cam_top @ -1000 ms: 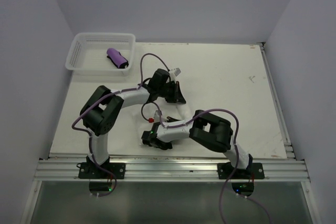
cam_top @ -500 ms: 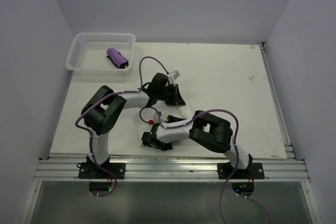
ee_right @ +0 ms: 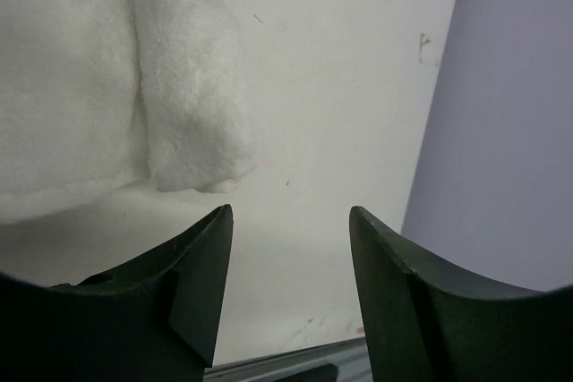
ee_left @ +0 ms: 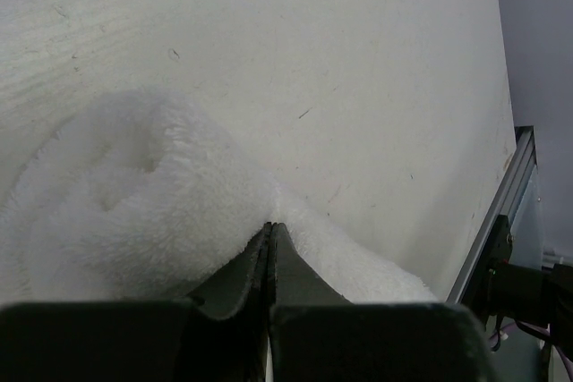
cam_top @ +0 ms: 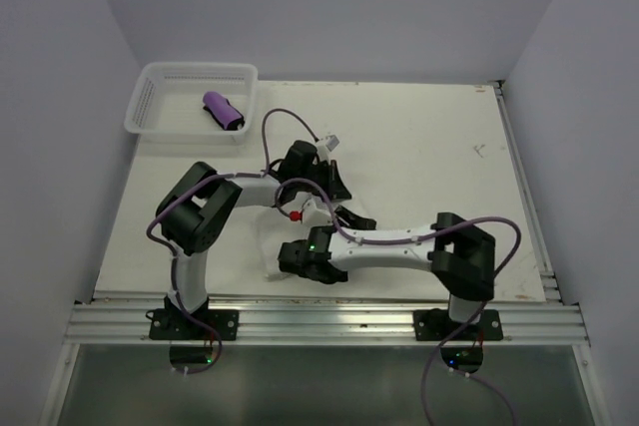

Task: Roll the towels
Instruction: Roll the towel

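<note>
There are two towels: one purple towel (cam_top: 224, 112) inside the basket (cam_top: 143, 107), one white towel (ee_right: 81, 87) on the worktop (cam_top: 429, 167), well apart from the basket. One basket, one worktop. Two grippers: left gripper (ee_left: 270, 226), right gripper (ee_right: 291, 221), both well apart from the basket too.

No text, label, brand, number or sign can be read in any view. The table (cam_top: 429, 127) bears only a small dark mark (cam_top: 479, 150) near its far right side, too small to make out as a letter. The basket (cam_top: 150, 107), the purple towel (cam_top: 224, 112) and the white towel (ee_left: 134, 194) show no print.
</note>
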`<state>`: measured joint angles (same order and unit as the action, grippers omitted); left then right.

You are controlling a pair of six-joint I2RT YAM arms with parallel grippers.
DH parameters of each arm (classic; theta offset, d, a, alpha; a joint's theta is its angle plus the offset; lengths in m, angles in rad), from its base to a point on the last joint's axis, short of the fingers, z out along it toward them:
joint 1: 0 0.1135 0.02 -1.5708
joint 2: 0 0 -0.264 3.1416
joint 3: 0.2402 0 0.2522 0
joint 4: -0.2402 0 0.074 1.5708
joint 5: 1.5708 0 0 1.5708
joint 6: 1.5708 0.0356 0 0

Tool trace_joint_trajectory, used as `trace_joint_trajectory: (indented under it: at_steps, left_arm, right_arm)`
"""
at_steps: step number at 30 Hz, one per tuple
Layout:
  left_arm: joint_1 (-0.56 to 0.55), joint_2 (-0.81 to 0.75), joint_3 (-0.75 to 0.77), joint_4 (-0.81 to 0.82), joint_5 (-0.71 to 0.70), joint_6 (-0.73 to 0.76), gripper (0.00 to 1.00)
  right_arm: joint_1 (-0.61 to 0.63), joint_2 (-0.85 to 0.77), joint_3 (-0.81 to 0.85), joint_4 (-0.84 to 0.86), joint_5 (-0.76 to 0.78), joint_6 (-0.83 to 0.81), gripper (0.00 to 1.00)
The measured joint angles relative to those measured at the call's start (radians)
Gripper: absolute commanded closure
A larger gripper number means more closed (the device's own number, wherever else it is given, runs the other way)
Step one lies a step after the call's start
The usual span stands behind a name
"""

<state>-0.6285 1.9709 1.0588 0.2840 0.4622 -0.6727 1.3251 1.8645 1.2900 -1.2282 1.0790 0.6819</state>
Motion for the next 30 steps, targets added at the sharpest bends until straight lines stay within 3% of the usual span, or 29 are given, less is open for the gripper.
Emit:
trace_joint_trajectory:
  at_steps: [5, 10, 18, 24, 30]
  left_arm:
    - [0.000, 0.002, -0.012, 0.028, -0.002, 0.000, 1.00]
    - [0.000, 0.002, -0.022, 0.048, -0.002, -0.002, 1.00]
    - [0.000, 0.002, -0.023, 0.050, -0.002, -0.006, 1.00]
    - [0.000, 0.002, -0.023, 0.050, -0.002, -0.006, 1.00]
    - [0.000, 0.002, -0.023, 0.050, -0.002, -0.006, 1.00]
  right_arm:
    - [-0.023, -0.310, -0.118, 0.165, -0.096, 0.008, 0.39]
    - [-0.126, -0.599, -0.295, 0.404, -0.266, -0.005, 0.38]
    - [-0.292, -0.736, -0.487, 0.639, -0.462, 0.011, 0.39]
    - [-0.511, -0.839, -0.658, 0.843, -0.683, 0.097, 0.39]
    - [-0.647, -0.838, -0.726, 0.994, -0.881, 0.160, 0.38]
